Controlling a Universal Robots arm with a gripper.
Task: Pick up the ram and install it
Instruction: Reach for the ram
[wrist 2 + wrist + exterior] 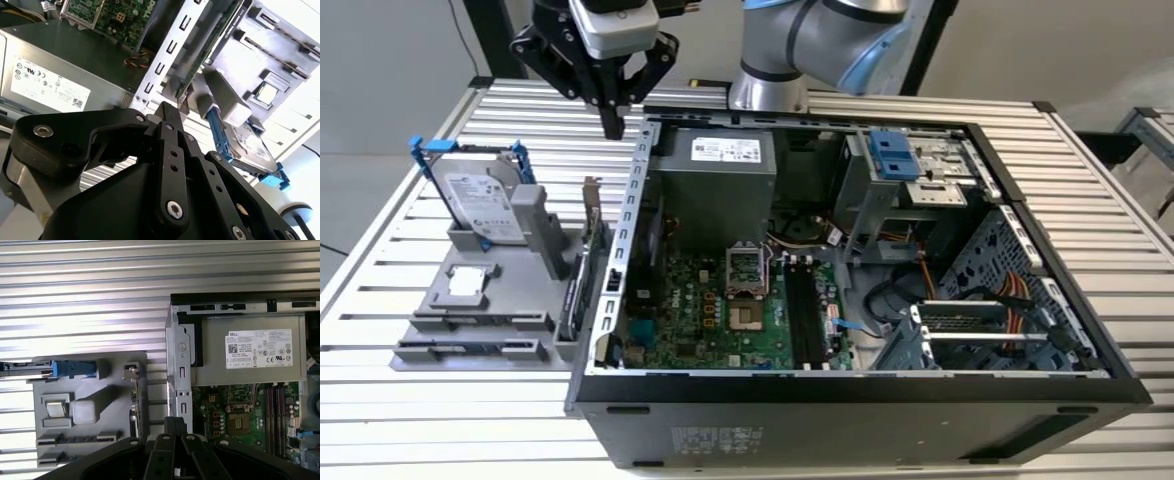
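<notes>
Where the exterior view shows it, the black two-fingered gripper (612, 128) hangs tip-down with its jaws drawn together and nothing between them. It stands over the far part of the slatted aluminium table (440, 440), just outside the far corner of the open black computer case (854, 400).

Nearest below: a tall green expansion card with a metal bracket (594, 250), standing on edge just beside the case wall.

Carrier: a grey moulded parts holder (507, 300), set between the case and the table's edge at the exterior view's left.

Far end of the holder: a silver hard drive in a blue bracket (474, 200), propped upright.

Near end of the holder: the ram (478, 322), a long, narrow, dark flat memory stick, seated on edge in a slot toward the table's near edge and well apart from the gripper. The first wrist view shows it as a dark strip (77, 438). Whether the slot beside it holds a second stick cannot be told.

Destination: the long black motherboard slots (803, 315) inside the case.

Handling, as judged: light, stiff and card-thin, with exposed chips and a delicate contact edge. Best pinched across the flat faces at mid-length of the upper edge; an off-centre hold would likely let it tilt.
</notes>
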